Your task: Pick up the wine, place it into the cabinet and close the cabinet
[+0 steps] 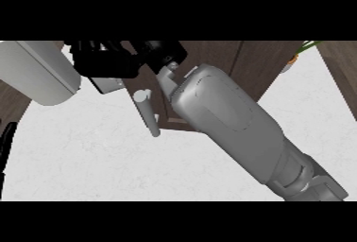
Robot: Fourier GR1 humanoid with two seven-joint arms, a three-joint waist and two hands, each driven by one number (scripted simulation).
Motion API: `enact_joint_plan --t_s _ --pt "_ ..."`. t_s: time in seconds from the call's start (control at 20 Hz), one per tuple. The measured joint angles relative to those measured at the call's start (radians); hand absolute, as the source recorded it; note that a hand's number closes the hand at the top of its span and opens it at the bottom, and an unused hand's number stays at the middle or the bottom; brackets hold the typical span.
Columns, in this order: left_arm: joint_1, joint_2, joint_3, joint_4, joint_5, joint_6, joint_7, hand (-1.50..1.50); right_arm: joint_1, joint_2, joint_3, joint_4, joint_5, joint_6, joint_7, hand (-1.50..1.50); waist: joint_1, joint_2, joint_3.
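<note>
Head view, 1 frame. Right robot hand (pixel 115 59): black, at top, on the end of a grey forearm (pixel 230 123) running up from lower right; whether fingers are curled or straight, cannot tell, too dark and bunched against the cabinet. Left robot hand: not in view; only a thin dark strip at the far left edge, unidentified. Wine: not visible as a bottle anywhere; likely hidden by the robot hand or already inside, cannot say which. Cabinet (pixel 230 61): dark wood, 1 unit, behind and right of the robot hand. Cabinet handle (pixel 148 113): 1 grey bar, just below the robot hand, tilted. Pale grey block (pixel 42 71): 1, left of the robot hand, maybe appliance. Plant (pixel 300 52): 1, green tips, far right of the robot hand. Bench (pixel 97 160): 1, white marbled, below. Risks (judged): forearm lies across the door's path, so a swing could jam on it; w/ the bottle unseen, closing early could catch it at the edge.
</note>
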Motion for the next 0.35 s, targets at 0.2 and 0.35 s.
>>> enact_joint_plan --t_s 0.2,0.35 --pt "-0.022 -0.006 0.0 0.005 -0.003 0.001 0.012 -1.5 0.001 -0.011 0.005 0.029 0.029 0.023 -0.055 1.5 0.001 -0.007 -0.001" --pt "-0.032 -0.015 -0.008 0.008 -0.01 0.006 0.017 -1.5 0.0 -0.021 0.008 0.04 0.044 0.038 -0.07 1.5 0.0 -0.01 -0.002"
